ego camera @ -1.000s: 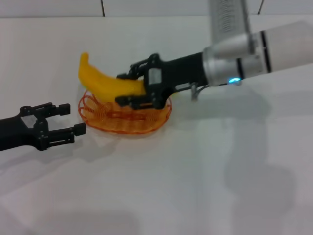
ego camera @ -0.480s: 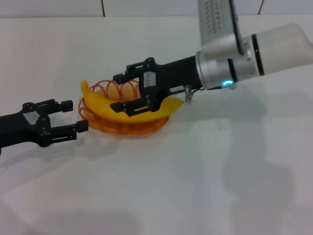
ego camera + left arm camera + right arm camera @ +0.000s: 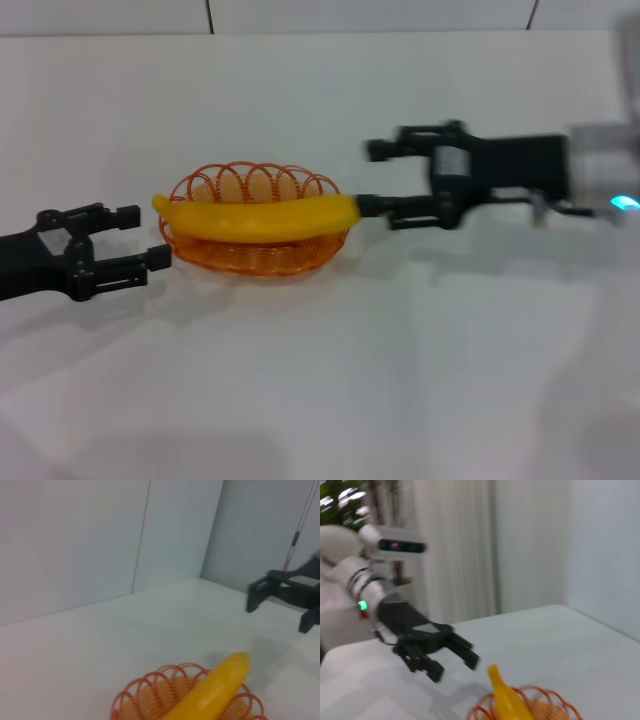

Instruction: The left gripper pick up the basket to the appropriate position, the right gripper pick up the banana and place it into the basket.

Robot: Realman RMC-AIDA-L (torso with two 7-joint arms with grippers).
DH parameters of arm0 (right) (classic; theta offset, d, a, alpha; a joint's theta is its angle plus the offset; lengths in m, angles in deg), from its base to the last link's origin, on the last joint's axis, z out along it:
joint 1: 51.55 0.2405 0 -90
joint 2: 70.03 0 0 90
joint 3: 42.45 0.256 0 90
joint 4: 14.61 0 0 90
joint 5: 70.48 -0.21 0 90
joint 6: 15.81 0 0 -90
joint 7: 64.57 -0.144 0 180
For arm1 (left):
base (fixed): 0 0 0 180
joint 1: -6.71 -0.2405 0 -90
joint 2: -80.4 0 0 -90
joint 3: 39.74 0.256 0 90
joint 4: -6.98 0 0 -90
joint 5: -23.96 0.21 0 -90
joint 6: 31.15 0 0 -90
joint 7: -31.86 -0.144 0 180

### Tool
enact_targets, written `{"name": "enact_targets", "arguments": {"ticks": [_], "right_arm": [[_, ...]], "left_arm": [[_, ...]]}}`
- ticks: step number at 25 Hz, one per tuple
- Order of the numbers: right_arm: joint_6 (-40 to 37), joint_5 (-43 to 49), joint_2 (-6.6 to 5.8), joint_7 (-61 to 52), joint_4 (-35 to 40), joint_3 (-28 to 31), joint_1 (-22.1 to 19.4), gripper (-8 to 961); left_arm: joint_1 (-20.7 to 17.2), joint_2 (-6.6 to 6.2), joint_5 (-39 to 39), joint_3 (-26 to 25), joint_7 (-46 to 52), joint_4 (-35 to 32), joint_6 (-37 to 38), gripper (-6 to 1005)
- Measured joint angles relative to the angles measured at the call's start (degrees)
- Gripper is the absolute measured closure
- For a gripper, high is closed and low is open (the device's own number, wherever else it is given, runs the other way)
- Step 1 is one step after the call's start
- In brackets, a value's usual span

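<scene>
At the left edge of the white counter (image 3: pixel 320 380), the left gripper (image 3: pixel 128 252) reaches in low over the surface, its two black linkage fingers spread apart with nothing between them; their tips stop just short of the basket (image 3: pixel 255 252), close to it but not touching. The basket, a shallow oval of looped orange wire with a scalloped rim, stands on the counter left of centre, well in from the near edge and nearer the far edge. The banana (image 3: pixel 258 213) lies lengthwise across it, resting on the rim, one pointed end jutting past the basket's left side toward the left gripper and the other past its right side. The left wrist view shows the same arrangement from that arm's side, with the banana (image 3: pixel 210 690) over the wire loops of the basket (image 3: pixel 150 700) and the other arm's black claw farther off. Right of the basket, the right gripper (image 3: pixel 375 178), black with a small white label and a silver-grey wrist, hangs over the counter toward the right edge, its jaws wide apart and holding nothing; the nearer finger's tip sits just at the banana's right end, and whether the two touch cannot be made out.
</scene>
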Motion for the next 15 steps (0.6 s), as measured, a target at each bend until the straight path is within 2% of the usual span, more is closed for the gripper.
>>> {"name": "enact_targets", "arguments": {"ticks": [5,10,15], "right_arm": [[1.33,-0.23,-0.34,0.92,0.04,1.89,-6.76,210],[5.64,0.2,0.14,3.16,-1.37,1.86,-7.73,212],[5.53,-0.32,0.24,6.96,-2.88,1.94,-7.78,211]], "left_arm": [[-0.58,-0.29,-0.18,-1.69,-2.06,0.1,-0.1,206],[-2.0,0.8,-0.05,-4.49,-8.2,0.2,-0.27,206],[-2.54,1.59,0.02,-5.73,-9.45,0.3,-0.79,206]]}}
